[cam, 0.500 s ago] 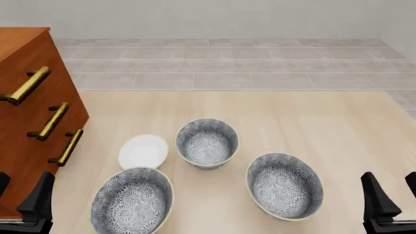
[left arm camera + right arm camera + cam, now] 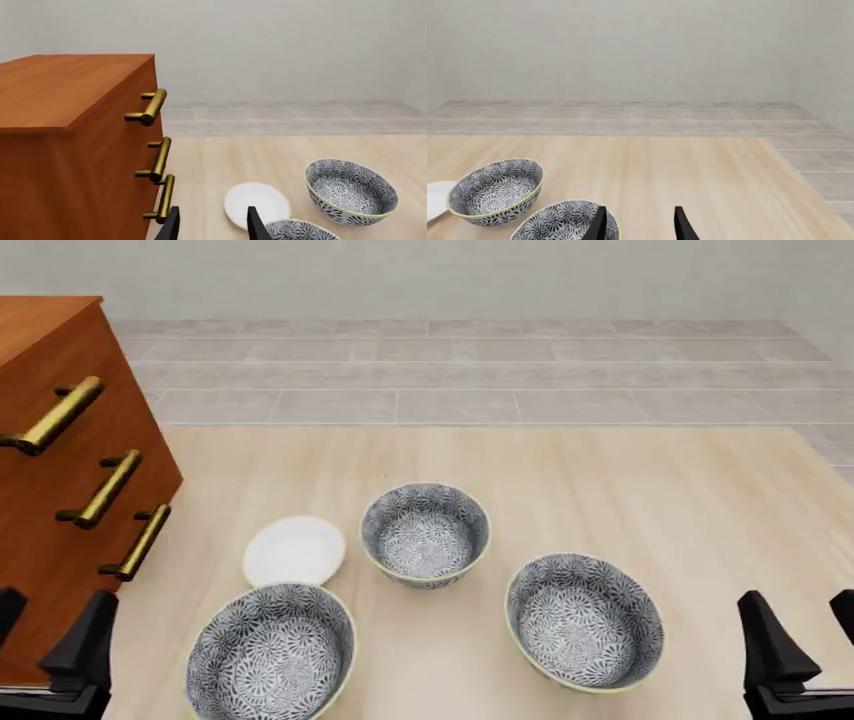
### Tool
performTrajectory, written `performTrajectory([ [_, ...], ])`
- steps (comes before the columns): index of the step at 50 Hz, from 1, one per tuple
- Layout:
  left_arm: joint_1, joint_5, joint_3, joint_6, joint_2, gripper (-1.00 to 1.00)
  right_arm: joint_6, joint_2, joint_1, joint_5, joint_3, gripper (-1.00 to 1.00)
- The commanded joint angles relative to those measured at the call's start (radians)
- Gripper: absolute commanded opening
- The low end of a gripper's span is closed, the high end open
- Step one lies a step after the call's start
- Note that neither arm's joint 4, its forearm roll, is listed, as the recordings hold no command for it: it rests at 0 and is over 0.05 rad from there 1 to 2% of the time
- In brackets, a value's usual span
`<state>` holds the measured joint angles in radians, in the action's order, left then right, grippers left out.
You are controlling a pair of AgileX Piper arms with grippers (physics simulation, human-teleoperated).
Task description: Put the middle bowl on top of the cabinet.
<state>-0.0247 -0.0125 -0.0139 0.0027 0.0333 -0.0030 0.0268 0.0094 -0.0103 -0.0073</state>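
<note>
1. Cabinet: a tall reddish-brown wooden body with three brass bar handles. It stands at the left edge of the surface, exactly where it stood half a second ago.
2. Left tool: its dark fingers stand apart with nothing between them, low in the front view and just before the cabinet's lower corner. They have shifted only very slightly since the earlier frame.
3. White plate: lies flat, near the cabinet, and has not moved.
4. Largest patterned bowl: sits just nearer than the plate, its rim almost meeting the plate's edge.
5. Deep narrow bowl: stands upright just right of the plate.
6. Middle bowl: wide and shallow-looking, with dark grey-and-white floral pattern inside and out and a thin pale yellow rim. It rests upright on the surface, right of the deep bowl and well apart from the cabinet, unmoved.
7. Right tool: fingers apart and empty, right of the middle bowl without touching it, and barely displaced from before.
</note>
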Motion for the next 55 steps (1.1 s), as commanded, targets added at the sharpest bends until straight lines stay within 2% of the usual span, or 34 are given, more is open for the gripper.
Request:
performTrajectory([
  [1,-0.053,-0.018,-0.037,-0.017,0.086,1.00,0.000,0.004,-0.004,0.002,-0.003,1.00],
  [15,-0.131,0.035,-0.107,0.016,0.139,1.00,-0.004,-0.007,-0.010,0.017,-0.007,1.00],
  [30,-0.235,-0.014,-0.217,0.000,0.405,1.00,-0.004,-0.005,-0.008,0.013,-0.001,1.00],
  [35,-0.274,0.008,-0.265,0.053,0.444,1.00,-0.004,-0.011,-0.006,0.017,0.000,1.00],
  [38,-0.306,0.006,-0.299,0.030,0.528,1.00,-0.002,-0.012,-0.005,0.019,0.000,1.00],
  [48,-0.387,0.053,-0.403,0.049,0.633,1.00,-0.002,-0.014,-0.005,0.022,-0.001,1.00],
  [50,-0.392,0.056,-0.416,0.079,0.643,1.00,-0.002,-0.017,-0.007,0.025,-0.002,1.00],
  [55,-0.413,0.059,-0.456,0.100,0.708,1.00,-0.003,-0.023,-0.013,0.031,-0.005,1.00],
])
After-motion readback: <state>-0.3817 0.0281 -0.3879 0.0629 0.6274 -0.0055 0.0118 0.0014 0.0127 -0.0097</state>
